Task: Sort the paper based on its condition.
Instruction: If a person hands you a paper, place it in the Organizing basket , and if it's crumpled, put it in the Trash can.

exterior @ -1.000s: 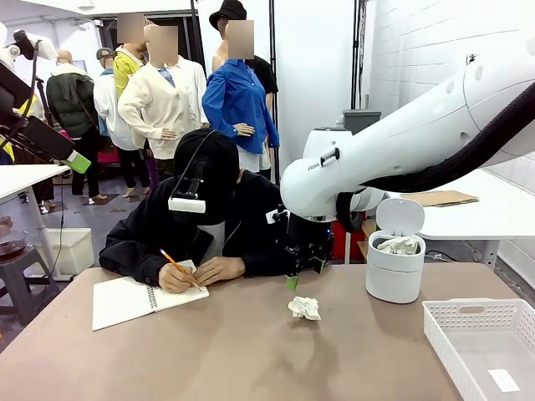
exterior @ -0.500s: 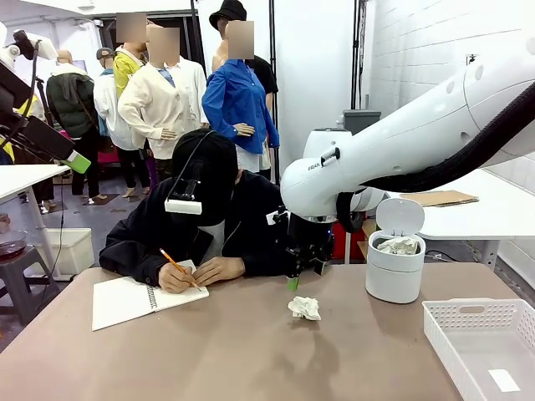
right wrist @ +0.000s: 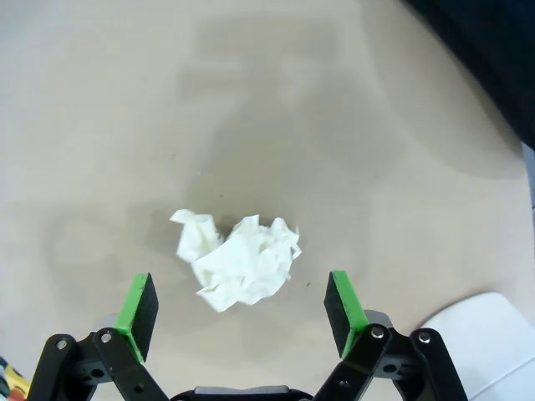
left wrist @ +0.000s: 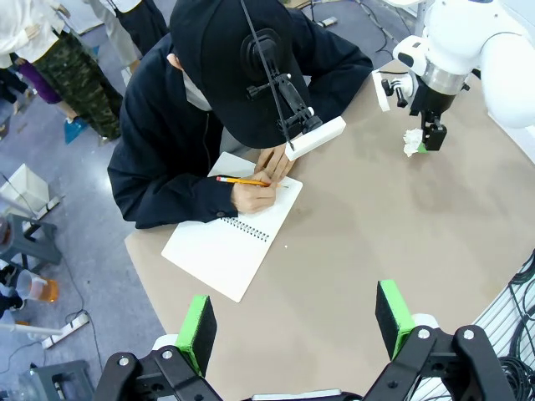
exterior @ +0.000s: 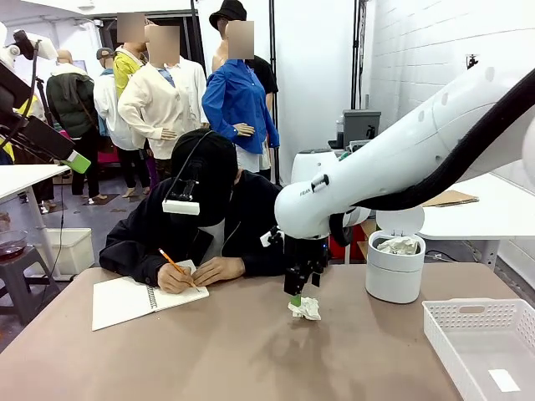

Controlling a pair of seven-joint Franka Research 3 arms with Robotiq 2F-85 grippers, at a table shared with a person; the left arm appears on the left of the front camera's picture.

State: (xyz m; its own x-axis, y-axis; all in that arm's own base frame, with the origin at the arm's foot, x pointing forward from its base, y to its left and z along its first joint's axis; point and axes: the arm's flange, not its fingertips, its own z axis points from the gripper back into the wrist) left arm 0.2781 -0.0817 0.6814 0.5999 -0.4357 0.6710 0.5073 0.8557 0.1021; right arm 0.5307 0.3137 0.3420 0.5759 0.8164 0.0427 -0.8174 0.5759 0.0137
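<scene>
With its pads spread wide around the paper, the right claw could snag one loose fold and drop the wad.

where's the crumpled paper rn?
In the front view, the crumpled paper lies on the table right of centre, directly under the open right gripper, left of the white bin.
</scene>
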